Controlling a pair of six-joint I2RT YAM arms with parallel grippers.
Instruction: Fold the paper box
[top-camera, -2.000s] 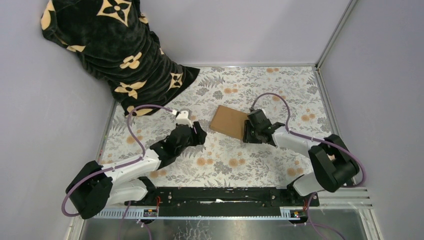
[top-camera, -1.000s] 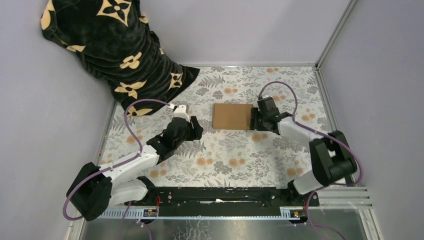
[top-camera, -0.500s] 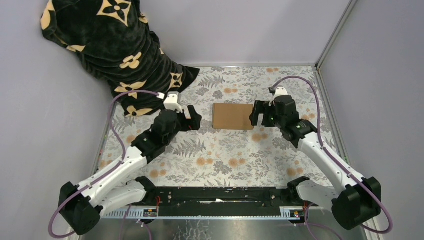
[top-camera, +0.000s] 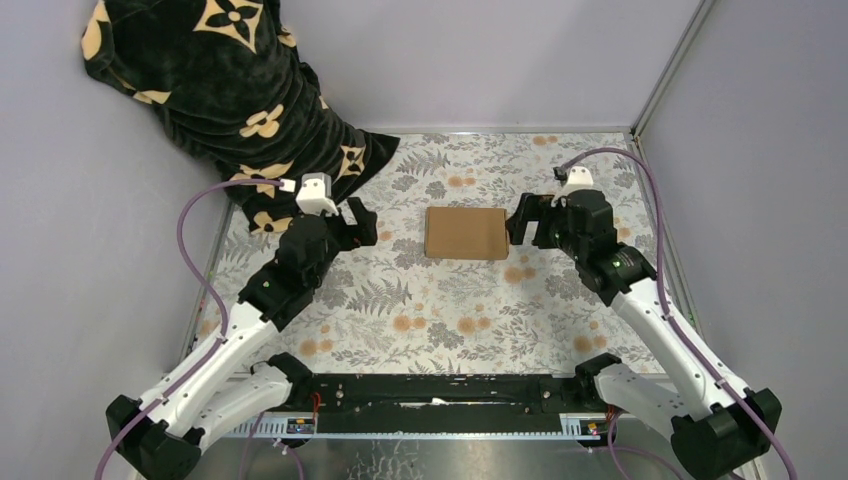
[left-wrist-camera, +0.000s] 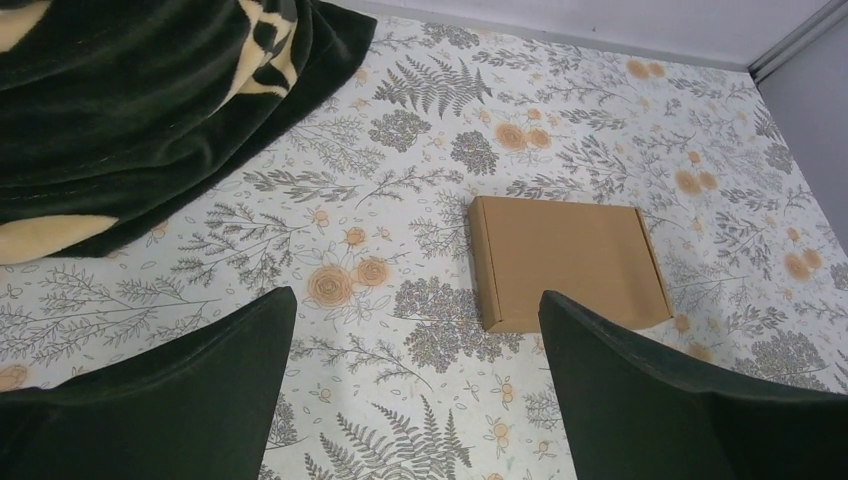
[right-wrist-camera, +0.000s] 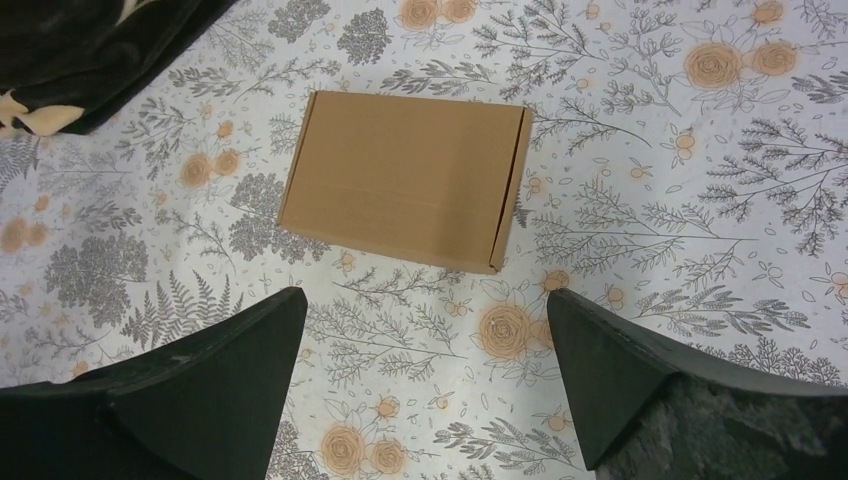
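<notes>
Box (top-camera: 465, 233) looks folded shut already, lies flat mid worktop (top-camera: 450, 320), nearer far edge. Left hand (top-camera: 362, 226) and right hand (top-camera: 520, 222) wide open, empty, not touching box. Job looks done.

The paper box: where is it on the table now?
In the top view the paper box lies flat between the left gripper and the right gripper, touching neither.

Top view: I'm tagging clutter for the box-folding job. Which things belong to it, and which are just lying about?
Belongs to the job: paper box; left fingers and right fingers, both open.
Lying about: black blanket with tan flowers; floral table cover.
</notes>
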